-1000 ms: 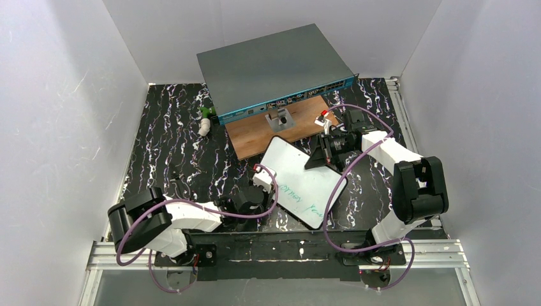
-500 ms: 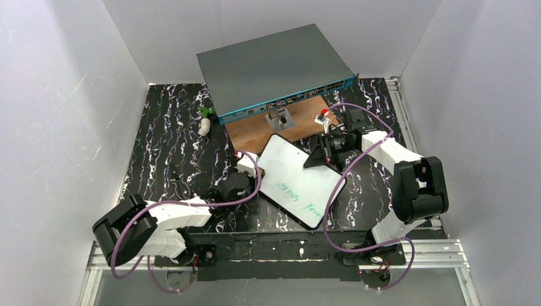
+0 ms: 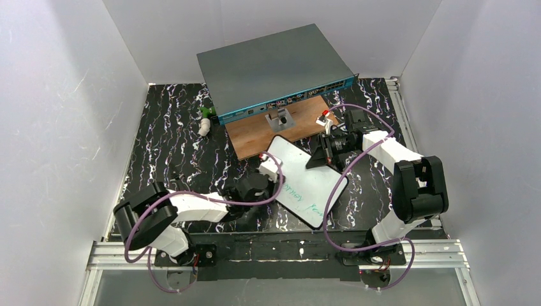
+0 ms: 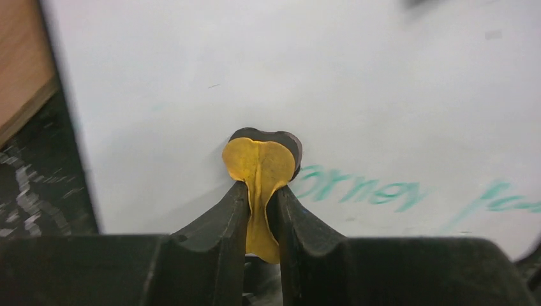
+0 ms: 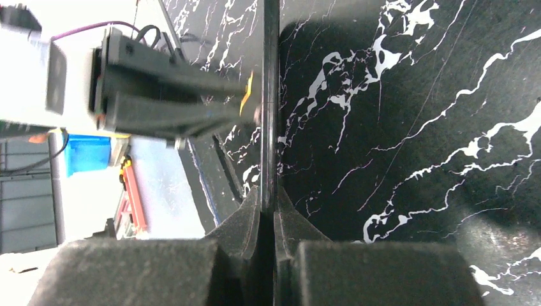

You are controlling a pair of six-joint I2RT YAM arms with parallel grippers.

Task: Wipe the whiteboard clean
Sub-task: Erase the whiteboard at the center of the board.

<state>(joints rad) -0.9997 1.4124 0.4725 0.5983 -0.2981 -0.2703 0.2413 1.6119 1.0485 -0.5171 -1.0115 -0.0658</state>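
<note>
White walls (image 3: 57,95) are closing in a table (image 3: 166,146) topped in black with white marbling, and both arms are reaching in from the rail at its near edge, purple cables (image 3: 210,203) looping along them.

Closest to me, the left arm is lying low across the table and stretching toward the middle. Its left gripper (image 4: 260,194) is clenching a yellow pad (image 4: 258,162) with a dark backing, the two black fingers pinching its lower part while the rounded top is sticking out and pressing against the whiteboard (image 3: 309,182). The pad is sitting just left of the green handwriting (image 4: 367,191), which is running across the near part of the board; the rest of the white face is looking clean.

The whiteboard is lying slantwise in the middle of the table, between the two arms, its near corner pointing toward the rail and its far corner reaching up to the brown wooden board (image 3: 255,134). It is not lying flat but tipping up.

On the far right side of it, the right gripper (image 5: 268,204) is clamping the board's thin dark edge tight between its fingers.

Farther back, the wooden board is carrying a small metal bracket (image 3: 279,119). Behind it a large grey box (image 3: 271,64) with a teal front is sitting against the back wall, and a small white and green object (image 3: 204,121) is lying just beside its left corner.
</note>
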